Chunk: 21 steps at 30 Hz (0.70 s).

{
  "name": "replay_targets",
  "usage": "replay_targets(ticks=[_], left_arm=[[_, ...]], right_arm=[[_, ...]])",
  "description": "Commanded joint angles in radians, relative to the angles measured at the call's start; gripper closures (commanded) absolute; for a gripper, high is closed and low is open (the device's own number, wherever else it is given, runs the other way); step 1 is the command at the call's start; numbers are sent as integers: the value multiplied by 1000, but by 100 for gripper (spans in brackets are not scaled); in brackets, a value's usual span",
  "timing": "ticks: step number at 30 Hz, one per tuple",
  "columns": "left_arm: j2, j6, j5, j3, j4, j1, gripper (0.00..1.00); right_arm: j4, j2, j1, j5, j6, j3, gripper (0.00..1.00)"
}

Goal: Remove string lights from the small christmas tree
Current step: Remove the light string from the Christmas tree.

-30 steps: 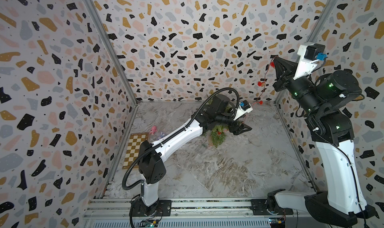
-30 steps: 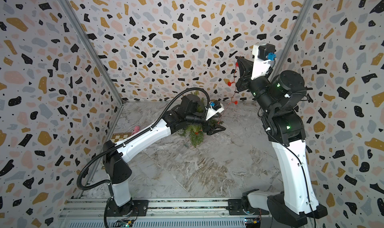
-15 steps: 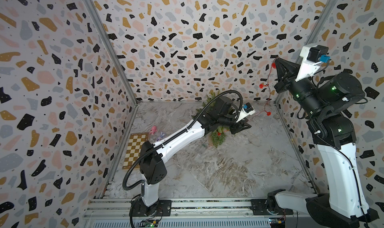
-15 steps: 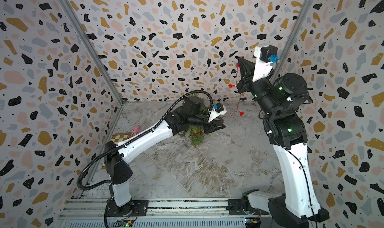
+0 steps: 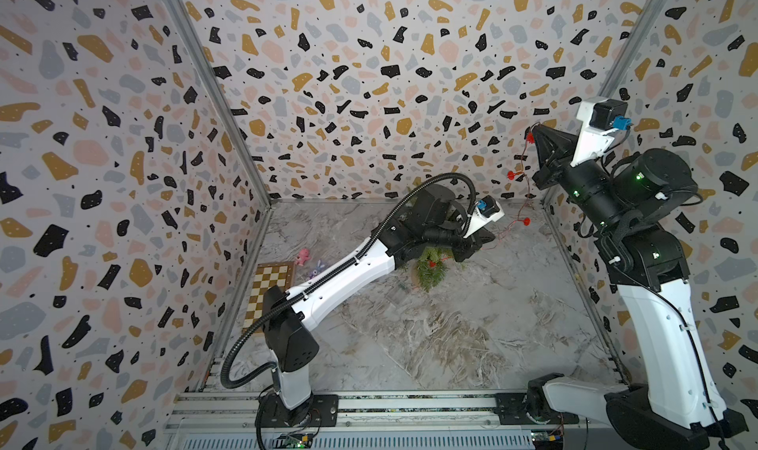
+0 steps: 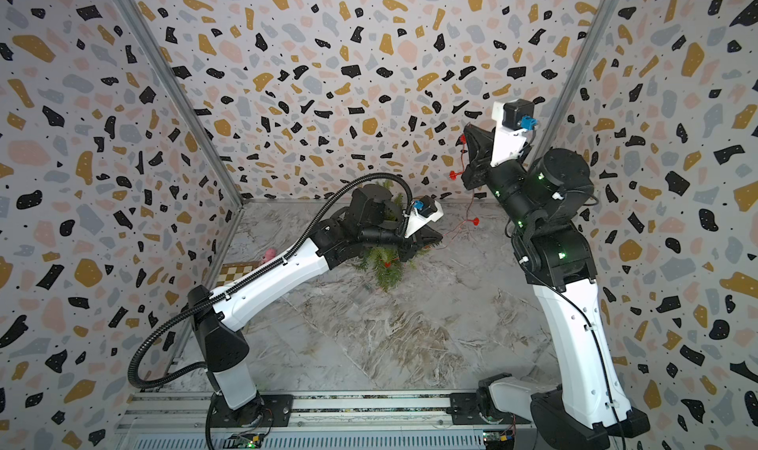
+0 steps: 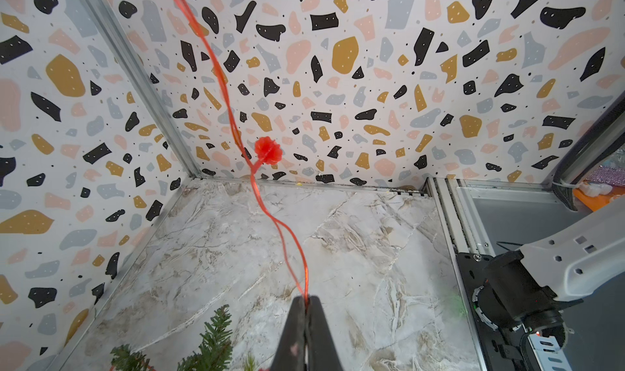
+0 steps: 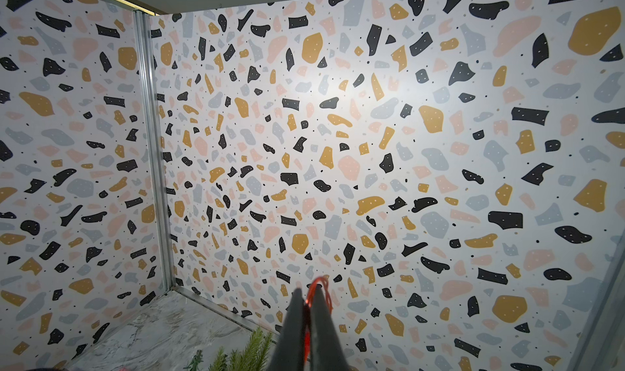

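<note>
Holding, left: our left gripper (image 7: 306, 305) is pinched together on the red-orange wire of the string lights (image 7: 262, 200), low down and just beside the small christmas tree (image 5: 428, 269).
Holding, right: our right gripper (image 8: 307, 298) is clamped on another stretch of the same wire, raised high near the back right corner.
Lights, whereabouts: the strand hangs slack from the raised grip down to the low one, with red beads (image 5: 510, 176) dangling in the air. One red spot shows among the branches, so we judge the strand is not yet fully off.
Tree, whereabouts: on the marble floor (image 5: 471, 325) under our left wrist, largely hidden by the arm. Upright or tipped, we cannot tell.
Handling, lights: we expect a thin, limp, very light wire that slips through smooth pads and snags on needles. The beads may act as stops but look brittle.
Handling, tree: light enough, we judge, to drag or topple if the wire goes taut.
Where to hold: on bare wire beside a bead and close to the branches, never on the bead itself.
</note>
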<state>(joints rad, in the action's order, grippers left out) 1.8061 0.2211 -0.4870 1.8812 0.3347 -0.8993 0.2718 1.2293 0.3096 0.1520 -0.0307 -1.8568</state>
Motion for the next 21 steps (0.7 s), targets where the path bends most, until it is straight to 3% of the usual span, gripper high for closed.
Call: replay_targets(ticks=[1,14,21], left_arm=[[-12,-5,4,19,-22,-7,100],[-57,20,104,10,-23,-10,100],[-51,52,125,25,1,-10,100]], right_arm=[[-48,-27,3,12,-13,-7,100],[-40,-98,2,-25,-14,111,100],[-40,-244,2,-155,-98,345,95]])
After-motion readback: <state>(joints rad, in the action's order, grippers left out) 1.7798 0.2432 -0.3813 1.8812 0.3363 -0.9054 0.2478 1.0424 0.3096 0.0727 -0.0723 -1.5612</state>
